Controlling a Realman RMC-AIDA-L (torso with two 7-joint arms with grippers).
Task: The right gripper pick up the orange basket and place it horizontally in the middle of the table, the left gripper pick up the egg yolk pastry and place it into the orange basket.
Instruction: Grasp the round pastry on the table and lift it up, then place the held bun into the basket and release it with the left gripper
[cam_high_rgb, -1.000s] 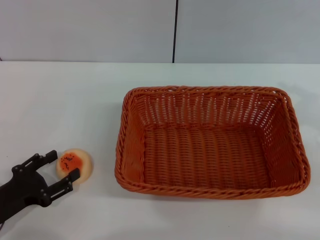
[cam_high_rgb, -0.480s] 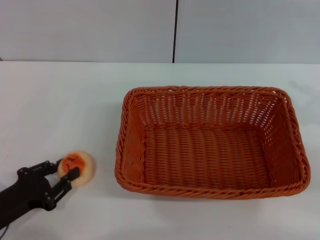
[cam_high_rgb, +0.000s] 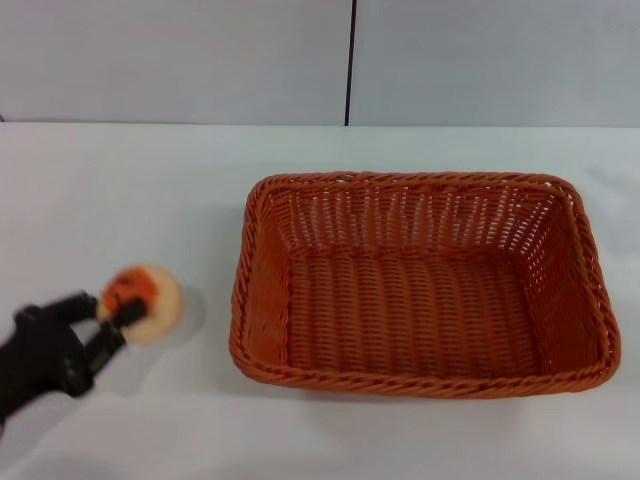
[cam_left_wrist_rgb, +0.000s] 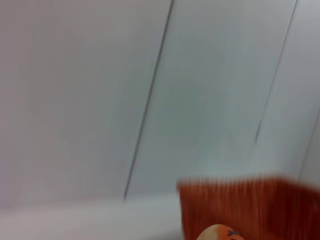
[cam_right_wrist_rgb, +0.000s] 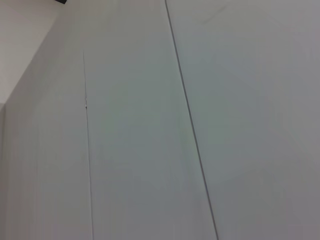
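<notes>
The orange basket (cam_high_rgb: 420, 285) lies lengthwise in the middle of the white table (cam_high_rgb: 130, 190), empty. At the front left my left gripper (cam_high_rgb: 112, 308) is shut on the egg yolk pastry (cam_high_rgb: 145, 300), which hangs a little above the tabletop with its shadow beside it. In the left wrist view the top of the pastry (cam_left_wrist_rgb: 217, 233) shows at the picture's edge, with the basket (cam_left_wrist_rgb: 250, 205) behind it. The right gripper shows in no view.
A pale wall with a dark vertical seam (cam_high_rgb: 350, 60) rises behind the table. The basket's left rim (cam_high_rgb: 243, 290) stands a short way to the right of the pastry. The right wrist view holds only wall panels.
My left gripper closed on the pastry and has lifted it off the table, moving it slightly up and away. The basket has not moved.
</notes>
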